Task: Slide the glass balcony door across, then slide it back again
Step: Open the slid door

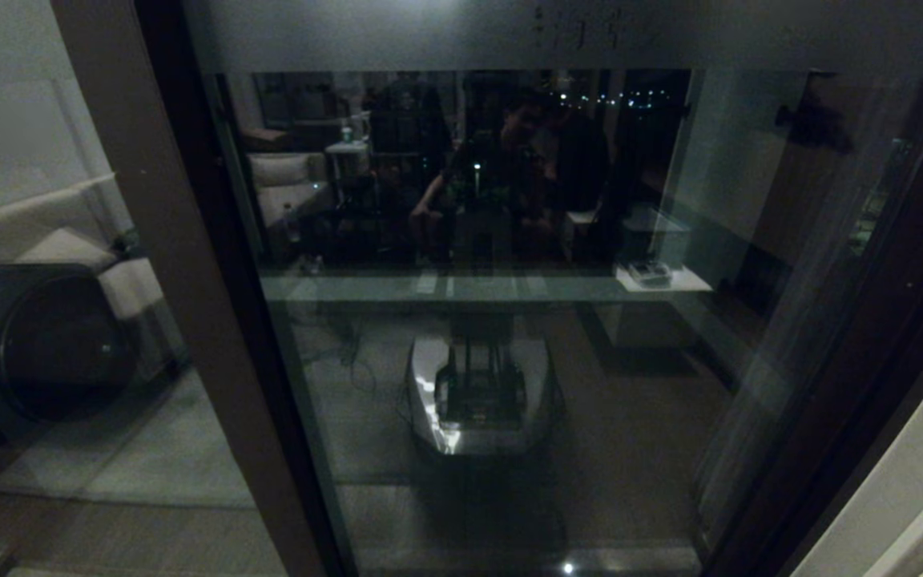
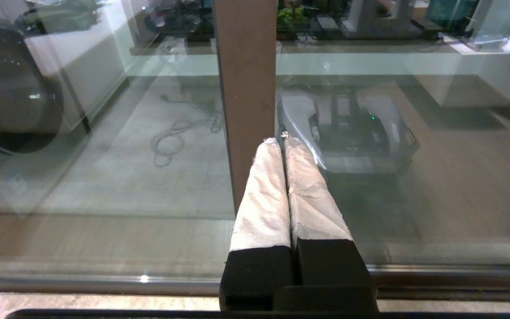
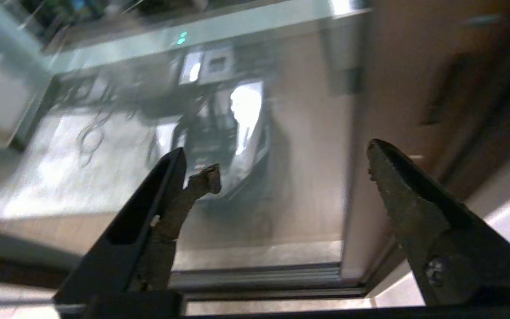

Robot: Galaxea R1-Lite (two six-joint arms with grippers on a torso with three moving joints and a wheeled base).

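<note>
I have the glass balcony door (image 1: 509, 320) filling the head view, its dark brown stile with the narrow recessed handle (image 3: 443, 95) off on the right side near the pale wall (image 1: 910, 497); neither arm shows in the head view. My right gripper (image 3: 290, 170) hangs in front of the lower glass with its jaws spread wide and nothing between them, the handle stile lying off beyond one fingertip. My left gripper (image 2: 283, 146) is parked with its white-wrapped fingers (image 2: 266, 190) pressed together on nothing, pointing at the other brown frame post (image 2: 246, 88). My worry is the approach: the handle recess is narrow and dark against a dark frame, so I could miss it and set a fingertip against bare glass or the stile face, where it would likely skid rather than pull. One right pad (image 3: 193, 190) looks ragged and partly peeled, which I judge may weaken any hold. Reflections in the glass also make depth hard to read, so I risk bumping the pane.
</note>
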